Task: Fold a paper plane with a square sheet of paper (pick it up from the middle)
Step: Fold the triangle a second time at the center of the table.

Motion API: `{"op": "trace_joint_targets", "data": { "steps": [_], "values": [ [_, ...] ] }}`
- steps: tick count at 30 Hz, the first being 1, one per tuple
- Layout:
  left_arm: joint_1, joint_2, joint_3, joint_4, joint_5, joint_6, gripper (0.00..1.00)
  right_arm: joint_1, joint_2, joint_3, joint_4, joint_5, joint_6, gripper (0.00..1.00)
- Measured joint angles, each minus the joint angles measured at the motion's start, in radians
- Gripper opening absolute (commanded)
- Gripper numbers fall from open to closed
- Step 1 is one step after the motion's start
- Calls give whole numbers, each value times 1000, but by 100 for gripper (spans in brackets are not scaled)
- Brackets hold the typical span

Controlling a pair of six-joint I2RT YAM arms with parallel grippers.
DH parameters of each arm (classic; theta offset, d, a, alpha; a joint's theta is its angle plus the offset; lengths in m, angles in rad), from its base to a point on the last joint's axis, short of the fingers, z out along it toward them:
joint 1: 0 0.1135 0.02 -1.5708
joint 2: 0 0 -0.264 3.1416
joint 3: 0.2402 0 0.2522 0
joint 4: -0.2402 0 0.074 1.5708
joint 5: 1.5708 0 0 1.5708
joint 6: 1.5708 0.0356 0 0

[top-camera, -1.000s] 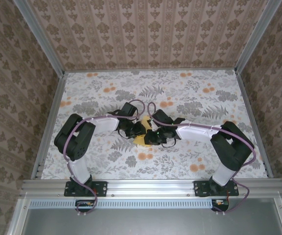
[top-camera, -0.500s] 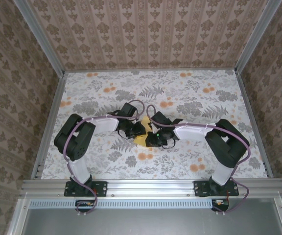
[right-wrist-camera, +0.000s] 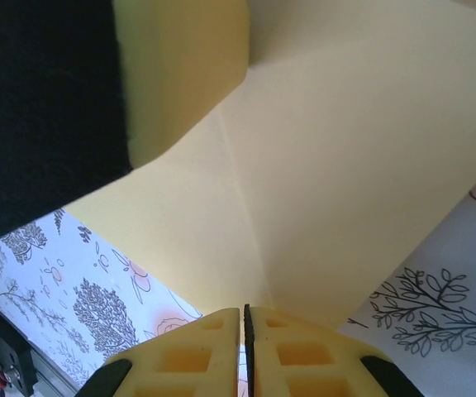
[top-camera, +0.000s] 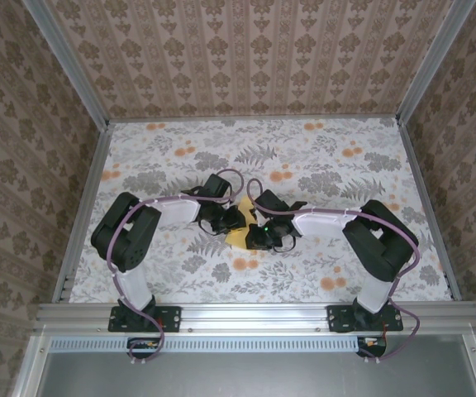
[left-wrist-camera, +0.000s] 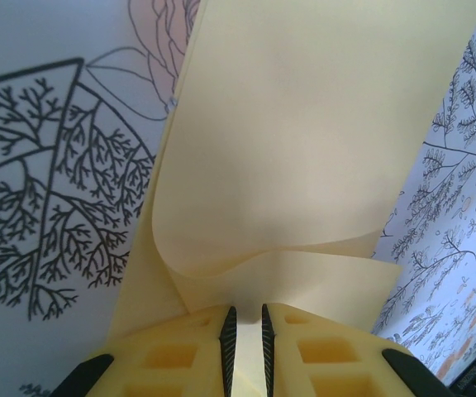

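The pale-yellow sheet of paper lies on the table under both grippers at mid-table. In the left wrist view the paper curls in two layers, and its lower layer runs down between the nearly closed jaws of my left gripper. In the right wrist view the paper shows a straight crease running down to my right gripper, whose jaws are pressed together on the paper's edge. A yellow finger of the left gripper rests on the paper at the upper left. From above, the left gripper and right gripper almost touch.
The table has a grey leaf print with orange flower blotches. Patterned walls and aluminium rails enclose it. Purple cables loop over both arms.
The right arm's elbow and forearm have shifted slightly left, toward the centre. The left arm and the paper have barely moved.
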Motion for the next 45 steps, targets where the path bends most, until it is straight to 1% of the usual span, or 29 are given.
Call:
{"op": "trace_joint_targets", "data": {
  "steps": [9,30,45],
  "values": [
    [1,-1,-4,5,1,0,21,-3,-55,-31,10,3,17,12],
    [1,-2,-6,9,2,0,21,-29,-54,-56,76,3,51,12],
    [1,-2,-6,9,2,0,21,-29,-1,-57,87,-31,50,12]
  ]
}}
